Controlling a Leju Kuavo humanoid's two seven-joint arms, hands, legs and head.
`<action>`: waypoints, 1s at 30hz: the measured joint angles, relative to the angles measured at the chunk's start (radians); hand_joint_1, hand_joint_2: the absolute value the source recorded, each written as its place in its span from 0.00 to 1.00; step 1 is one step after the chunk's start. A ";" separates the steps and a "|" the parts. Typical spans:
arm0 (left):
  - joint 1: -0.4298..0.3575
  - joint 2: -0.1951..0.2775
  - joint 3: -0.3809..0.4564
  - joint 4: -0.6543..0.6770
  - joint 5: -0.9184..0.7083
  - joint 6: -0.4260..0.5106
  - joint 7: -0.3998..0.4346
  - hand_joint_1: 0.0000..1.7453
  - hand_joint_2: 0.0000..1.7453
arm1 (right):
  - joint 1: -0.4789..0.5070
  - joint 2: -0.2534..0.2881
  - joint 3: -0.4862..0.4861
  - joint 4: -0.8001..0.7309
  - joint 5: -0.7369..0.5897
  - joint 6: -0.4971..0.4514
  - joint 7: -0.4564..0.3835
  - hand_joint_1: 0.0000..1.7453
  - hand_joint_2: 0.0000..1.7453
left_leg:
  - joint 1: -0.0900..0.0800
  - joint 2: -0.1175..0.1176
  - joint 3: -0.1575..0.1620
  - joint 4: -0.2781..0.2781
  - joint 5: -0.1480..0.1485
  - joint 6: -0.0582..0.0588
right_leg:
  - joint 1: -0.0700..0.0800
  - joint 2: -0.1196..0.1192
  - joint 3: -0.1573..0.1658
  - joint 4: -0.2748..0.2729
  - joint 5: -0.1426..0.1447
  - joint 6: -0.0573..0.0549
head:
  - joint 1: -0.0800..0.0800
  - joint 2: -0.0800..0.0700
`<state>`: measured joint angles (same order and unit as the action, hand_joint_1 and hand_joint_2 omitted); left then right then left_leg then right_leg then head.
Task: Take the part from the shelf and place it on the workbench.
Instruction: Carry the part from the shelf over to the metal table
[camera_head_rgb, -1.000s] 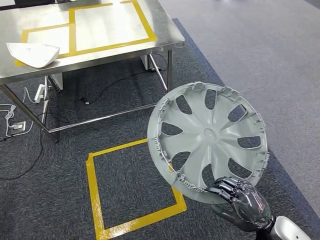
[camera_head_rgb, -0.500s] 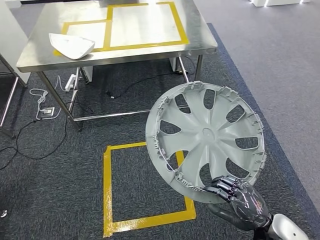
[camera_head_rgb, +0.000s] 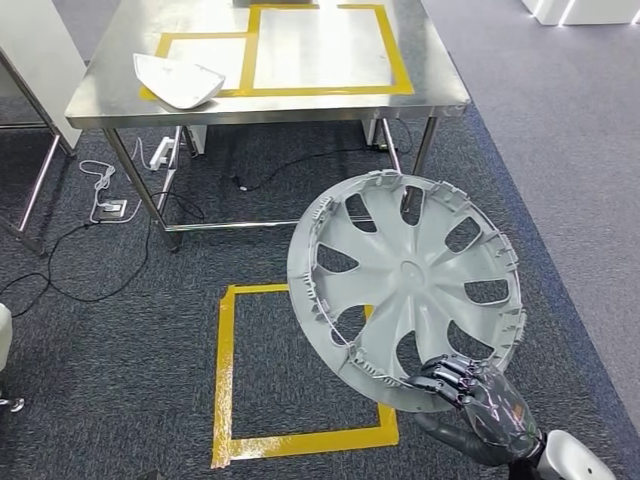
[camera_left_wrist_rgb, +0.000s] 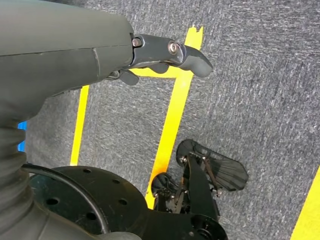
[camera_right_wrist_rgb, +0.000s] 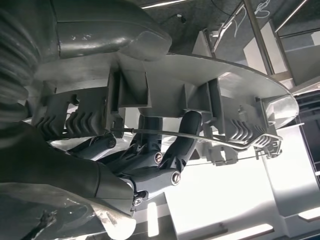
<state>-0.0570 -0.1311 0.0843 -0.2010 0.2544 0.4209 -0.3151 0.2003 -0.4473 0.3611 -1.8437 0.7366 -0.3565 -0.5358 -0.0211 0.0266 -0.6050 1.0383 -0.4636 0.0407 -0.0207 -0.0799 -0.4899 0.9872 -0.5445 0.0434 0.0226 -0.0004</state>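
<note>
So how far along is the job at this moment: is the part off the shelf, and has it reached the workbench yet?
Done: the wheel cover is off the shelf, gripped at its rim by the right hand. In hand: it is carried above the carpet near the yellow floor square. Left: setting it on the steel workbench ahead, where a white part already lies.

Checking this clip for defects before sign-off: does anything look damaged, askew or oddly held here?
Nothing looks damaged. The wheel cover is carried tilted, gripped only at its lower rim by the right robot hand, so most of it overhangs unsupported. On the workbench, a white part lies across the yellow tape outline.
</note>
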 joint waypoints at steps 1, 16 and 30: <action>0.000 0.001 0.000 0.000 0.000 0.000 0.000 0.00 1.00 | 0.000 0.002 0.000 0.000 0.000 0.000 0.000 1.00 1.00 | -0.002 -0.001 0.000 0.000 -0.001 0.004 | -0.002 -0.001 0.001 -0.004 0.002 0.006 | 0.000 0.000; -0.005 0.002 0.001 0.000 -0.001 0.004 -0.007 0.00 1.00 | 0.012 0.010 -0.008 0.001 0.002 0.000 -0.004 1.00 1.00 | 0.023 -0.038 0.031 -0.014 -0.009 -0.024 | -0.023 0.087 -0.055 0.028 0.029 0.030 | 0.008 0.000; -0.001 0.004 0.001 0.000 -0.003 0.005 -0.007 0.00 1.00 | 0.013 0.014 -0.008 0.002 0.005 0.000 -0.005 1.00 1.00 | 0.016 -0.035 -0.042 0.063 0.025 -0.012 | -0.005 0.078 -0.024 0.035 -0.009 -0.017 | 0.001 0.000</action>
<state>-0.0582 -0.1272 0.0851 -0.2010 0.2511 0.4260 -0.3223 0.2135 -0.4330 0.3530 -1.8416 0.7412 -0.3565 -0.5407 -0.0050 -0.0086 -0.6469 1.1017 -0.4384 0.0291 -0.0262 -0.0021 -0.5136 1.0221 -0.5532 0.0268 0.0235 -0.0004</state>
